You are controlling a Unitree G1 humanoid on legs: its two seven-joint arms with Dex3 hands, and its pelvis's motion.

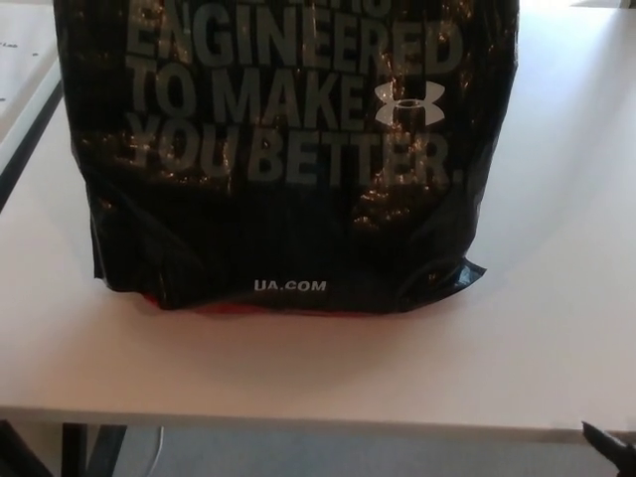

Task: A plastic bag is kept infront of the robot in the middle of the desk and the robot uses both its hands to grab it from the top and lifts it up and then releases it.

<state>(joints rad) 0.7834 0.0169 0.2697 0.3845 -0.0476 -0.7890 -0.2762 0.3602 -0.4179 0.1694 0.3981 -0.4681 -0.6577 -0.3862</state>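
Right hand (pixel 611 449) tip barely shows beside desk (pixel 556 328) edge

Big black plastic bag (pixel 288 169) w/ gray words "ENGINEERED TO MAKE YOU BETTER" & "UA.COM". It stands up in the table's middle, near the front edge. Red shows under its bottom.

We read this as an office or lab: plain white desk (pixel 556 328) on dark metal legs (pixel 79 452).
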